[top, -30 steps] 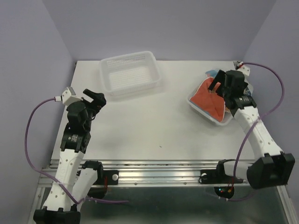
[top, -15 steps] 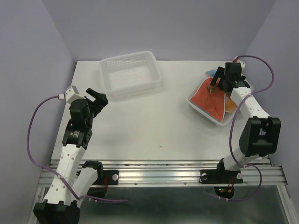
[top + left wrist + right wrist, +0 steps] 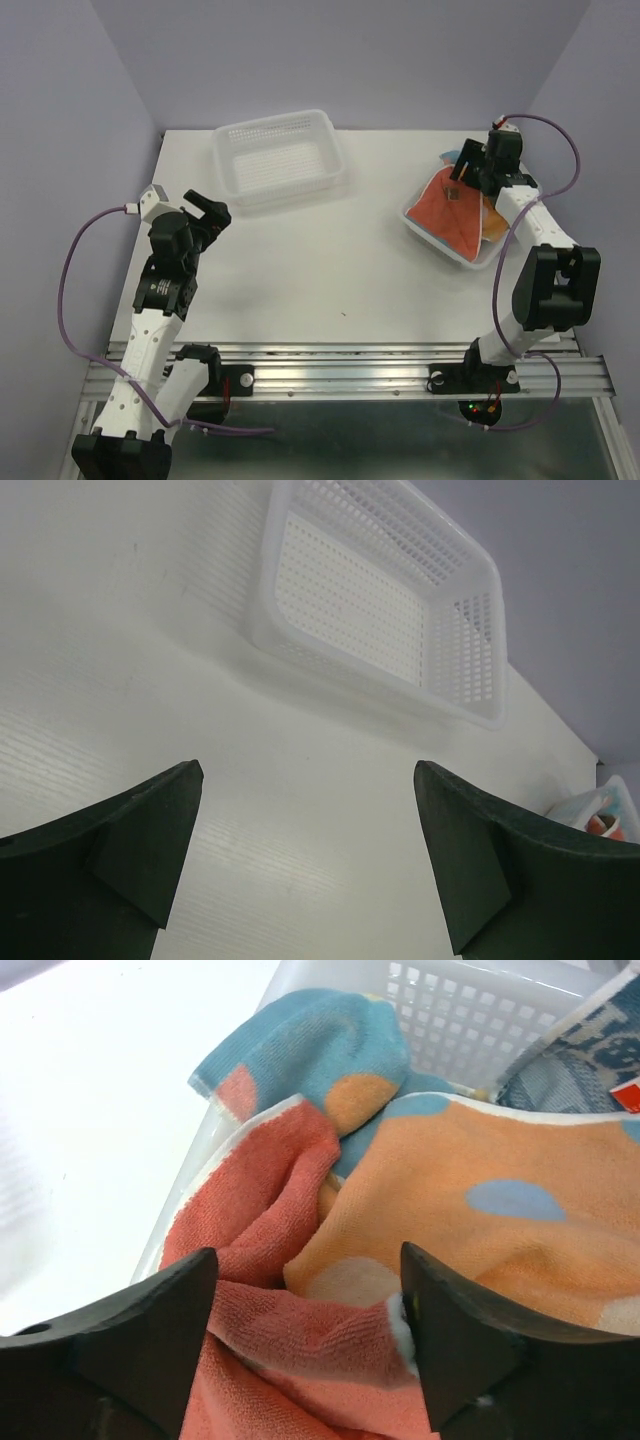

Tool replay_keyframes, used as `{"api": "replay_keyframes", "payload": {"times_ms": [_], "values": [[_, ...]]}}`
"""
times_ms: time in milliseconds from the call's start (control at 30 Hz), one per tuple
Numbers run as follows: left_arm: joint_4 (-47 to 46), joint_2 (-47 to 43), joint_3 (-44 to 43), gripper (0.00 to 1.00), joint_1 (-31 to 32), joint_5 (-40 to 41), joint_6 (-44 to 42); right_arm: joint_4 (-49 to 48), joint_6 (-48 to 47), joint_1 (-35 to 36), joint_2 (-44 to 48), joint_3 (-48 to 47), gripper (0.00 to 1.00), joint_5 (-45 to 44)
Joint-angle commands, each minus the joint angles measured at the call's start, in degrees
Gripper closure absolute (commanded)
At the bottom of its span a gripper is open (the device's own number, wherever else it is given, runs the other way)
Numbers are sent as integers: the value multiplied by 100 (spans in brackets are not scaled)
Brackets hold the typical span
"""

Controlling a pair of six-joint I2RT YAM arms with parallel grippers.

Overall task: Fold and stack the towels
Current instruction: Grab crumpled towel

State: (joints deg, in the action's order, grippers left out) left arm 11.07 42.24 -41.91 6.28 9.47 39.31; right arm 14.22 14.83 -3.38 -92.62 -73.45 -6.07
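Several towels lie heaped in a white basket (image 3: 428, 228) at the right of the table. A red-orange towel (image 3: 448, 215) (image 3: 270, 1360) lies on top. In the right wrist view an orange towel with coloured dots (image 3: 490, 1210), a light blue one with orange spots (image 3: 310, 1050) and a navy patterned one (image 3: 590, 1050) lie behind it. My right gripper (image 3: 456, 184) (image 3: 308, 1335) is open, its jaws low over the red-orange towel, a raised fold between them. My left gripper (image 3: 210, 215) (image 3: 308, 865) is open and empty above the bare table at the left.
An empty white perforated basket (image 3: 279, 157) (image 3: 380, 590) stands at the back of the table, left of centre. The towel basket's rim shows in the right wrist view (image 3: 300, 975). Purple walls close in the table on three sides.
My right arm shifted sideways over the towel basket, and the gripper has sunk to the red-orange towel. My left gripper has barely moved.
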Motion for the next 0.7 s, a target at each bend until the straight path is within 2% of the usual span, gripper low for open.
{"api": "replay_keyframes", "payload": {"times_ms": [0, 33, 67, 133, 167, 233, 267, 500, 667], "values": [[-35, -84, -107, 1, -13, 81, 33, -358, -51, -40, 7, -73, 30, 457], [-26, -84, -115, 1, -22, 90, 33, -297, -16, -40, 59, -64, 35, 457], [-9, -76, -124, 1, -22, 81, 42, -297, 20, -40, 95, -47, 49, 457], [18, -84, -159, 1, -22, 81, 42, -271, 81, -40, 182, 24, 67, 457], [27, -84, -168, 1, -22, 81, 42, -227, 73, -40, 296, 32, 82, 440], [62, -119, -186, 1, -22, 63, 59, -95, 99, -40, 454, 24, 90, 396], [62, -154, -195, 1, -22, 46, 59, 10, 108, -40, 664, 24, 98, 282], [71, -312, -186, 1, -22, -130, 112, 335, 143, -32, 1807, -38, 99, 580], [88, -427, -177, 1, -22, -271, 95, 582, 204, -40, 1959, 41, 99, 212]]}}
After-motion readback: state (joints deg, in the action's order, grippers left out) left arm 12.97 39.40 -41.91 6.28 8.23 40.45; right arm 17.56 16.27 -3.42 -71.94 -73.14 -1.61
